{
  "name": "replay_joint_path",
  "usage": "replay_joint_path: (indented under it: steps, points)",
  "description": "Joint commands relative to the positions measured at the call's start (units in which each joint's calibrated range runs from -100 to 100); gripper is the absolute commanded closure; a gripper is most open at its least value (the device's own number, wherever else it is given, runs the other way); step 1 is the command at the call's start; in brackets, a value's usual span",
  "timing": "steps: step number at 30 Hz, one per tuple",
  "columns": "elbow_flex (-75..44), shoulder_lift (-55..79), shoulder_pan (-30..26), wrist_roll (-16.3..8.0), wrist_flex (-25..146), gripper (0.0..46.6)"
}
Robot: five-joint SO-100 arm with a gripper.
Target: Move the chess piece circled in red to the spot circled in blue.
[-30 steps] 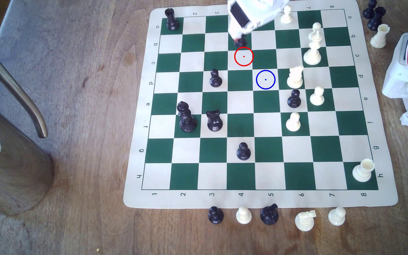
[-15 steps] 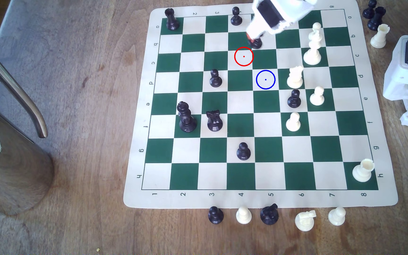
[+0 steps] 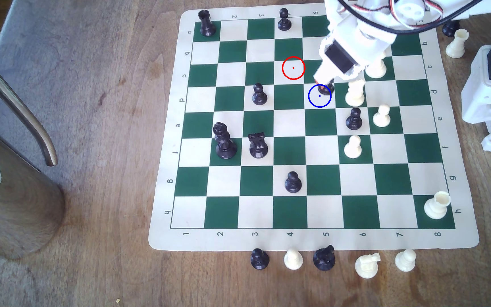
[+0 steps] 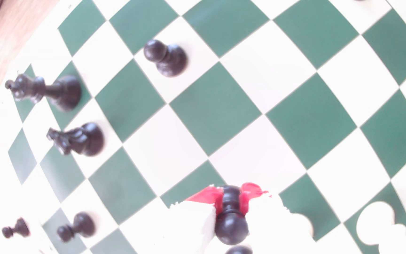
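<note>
The black pawn [image 3: 328, 89] hangs in my gripper [image 3: 324, 85], which is shut on it just under its ball head. It sits at the far right rim of the blue-ringed cream square [image 3: 319, 96]; whether its base touches the mat I cannot tell. The red ring [image 3: 293, 68] marks a bare cream square one step back and toward the exterior view's left. In the wrist view the pawn [image 4: 231, 219] is pinched between red-padded fingers [image 4: 207, 195] of the gripper [image 4: 231, 197], over the green-and-cream board [image 4: 216, 110].
A white knight [image 3: 355, 93] stands right beside the blue ring on the exterior view's right, with a black pawn [image 3: 353, 119] just in front of it. A tall white piece [image 3: 376, 69] is partly behind the arm. Captured pieces line the mat's near edge; a metal jug [image 3: 11, 183] stands far left.
The gripper carried the pawn from the far squares behind the red ring toward the exterior view's right and nearer, ending at the blue ring. A black pawn on the back row came into sight.
</note>
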Motion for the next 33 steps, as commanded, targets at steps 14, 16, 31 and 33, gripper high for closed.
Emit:
replay_joint_path:
  steps: [14, 16, 31, 33]
  points:
    - [-5.0, 10.1, 2.8, 1.6, -4.8, 46.4]
    - [-6.1, 11.0, 2.6, 1.6, -4.8, 46.4]
    - [-9.9, 16.7, 3.0, 2.1, -6.6, 46.2]
    - [-9.9, 17.2, 3.3, 2.2, -6.7, 46.2]
